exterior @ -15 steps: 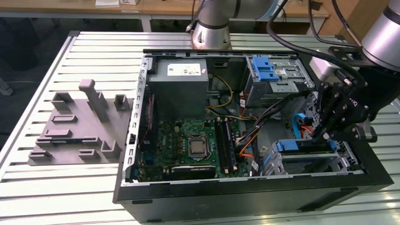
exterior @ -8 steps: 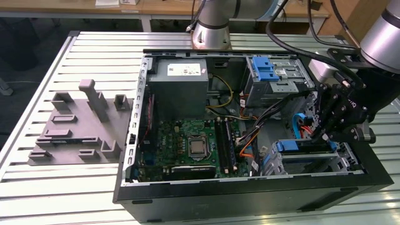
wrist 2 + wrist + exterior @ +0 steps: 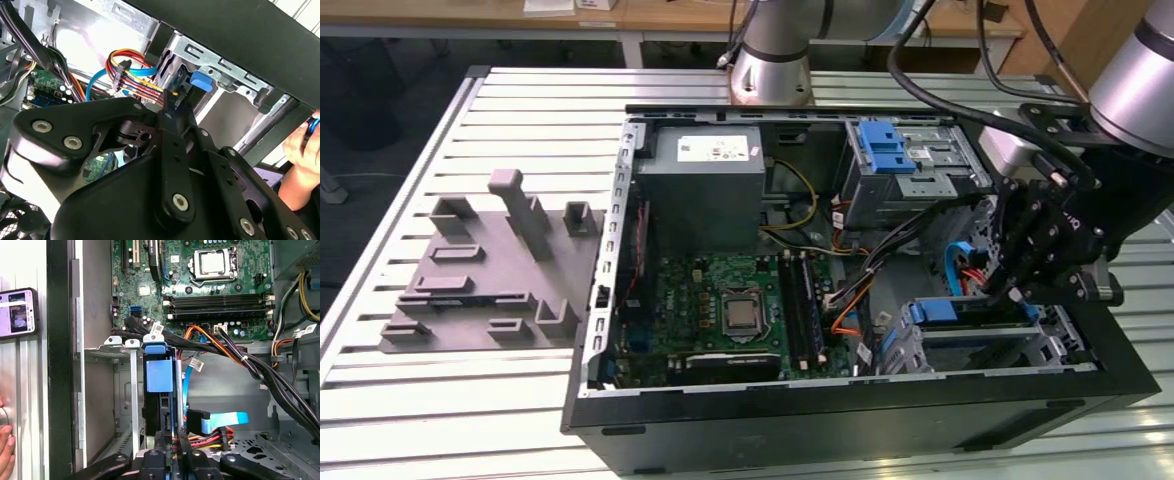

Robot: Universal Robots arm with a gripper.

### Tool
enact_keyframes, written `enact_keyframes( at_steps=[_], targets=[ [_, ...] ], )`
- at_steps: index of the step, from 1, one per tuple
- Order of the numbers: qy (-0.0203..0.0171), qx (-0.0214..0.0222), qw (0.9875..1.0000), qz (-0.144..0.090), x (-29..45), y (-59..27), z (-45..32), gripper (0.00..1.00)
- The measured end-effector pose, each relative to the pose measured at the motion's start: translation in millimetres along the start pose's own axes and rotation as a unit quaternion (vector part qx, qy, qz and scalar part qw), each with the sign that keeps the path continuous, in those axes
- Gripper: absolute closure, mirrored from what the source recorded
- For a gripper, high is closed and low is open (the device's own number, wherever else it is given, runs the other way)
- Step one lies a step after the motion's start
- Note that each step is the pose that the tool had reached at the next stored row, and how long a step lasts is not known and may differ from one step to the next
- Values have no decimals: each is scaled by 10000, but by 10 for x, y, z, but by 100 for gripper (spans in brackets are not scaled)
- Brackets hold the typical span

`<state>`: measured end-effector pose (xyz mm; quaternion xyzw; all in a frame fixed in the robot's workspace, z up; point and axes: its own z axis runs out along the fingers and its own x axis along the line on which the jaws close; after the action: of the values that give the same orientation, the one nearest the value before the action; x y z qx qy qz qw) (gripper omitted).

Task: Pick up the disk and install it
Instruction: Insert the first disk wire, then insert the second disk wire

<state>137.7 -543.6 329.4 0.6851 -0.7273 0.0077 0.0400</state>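
Observation:
The disk (image 3: 958, 310) stands on edge in the metal drive cage (image 3: 987, 345) at the near corner of the open computer case, on the exterior view's right. Its blue frame (image 3: 159, 375) shows between the cage rails in the first wrist view. My gripper (image 3: 1011, 295) reaches down into the case right over it. In the first wrist view the gripper (image 3: 170, 442) has one black finger on each side of the power cable connector at the disk's near end, shut on it. In the second wrist view the gripper (image 3: 165, 107) points at the cage beside a blue tab (image 3: 201, 80).
Bundled cables (image 3: 240, 357) run close past the cage, with a blue data cable (image 3: 225, 419) just beside the disk. The motherboard (image 3: 734, 300), a grey power supply (image 3: 707, 170) and an upper drive bay (image 3: 901, 150) occupy the case. A grey fixture plate (image 3: 494, 270) lies on the exterior view's left. A person's hand (image 3: 300, 160) is outside the case wall.

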Motion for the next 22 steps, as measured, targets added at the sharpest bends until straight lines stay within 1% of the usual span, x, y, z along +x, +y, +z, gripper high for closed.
enact_keyframes(
  at_steps=[1, 6, 7, 10, 12, 22],
  targets=[
    [1, 0, 10000, 0, 2, 1, -19, 76],
    [-1, 0, 10000, 0, 11, 7, -156, 76],
    [-1, 0, 10000, 0, 12, 7, -173, 76],
    [-4, 0, 10000, -1, 12, 7, -176, 78],
    [-2, 0, 10000, 0, 13, 7, -179, 89],
    [-2, 0, 10000, 0, 13, 8, -190, 89]
  ],
)
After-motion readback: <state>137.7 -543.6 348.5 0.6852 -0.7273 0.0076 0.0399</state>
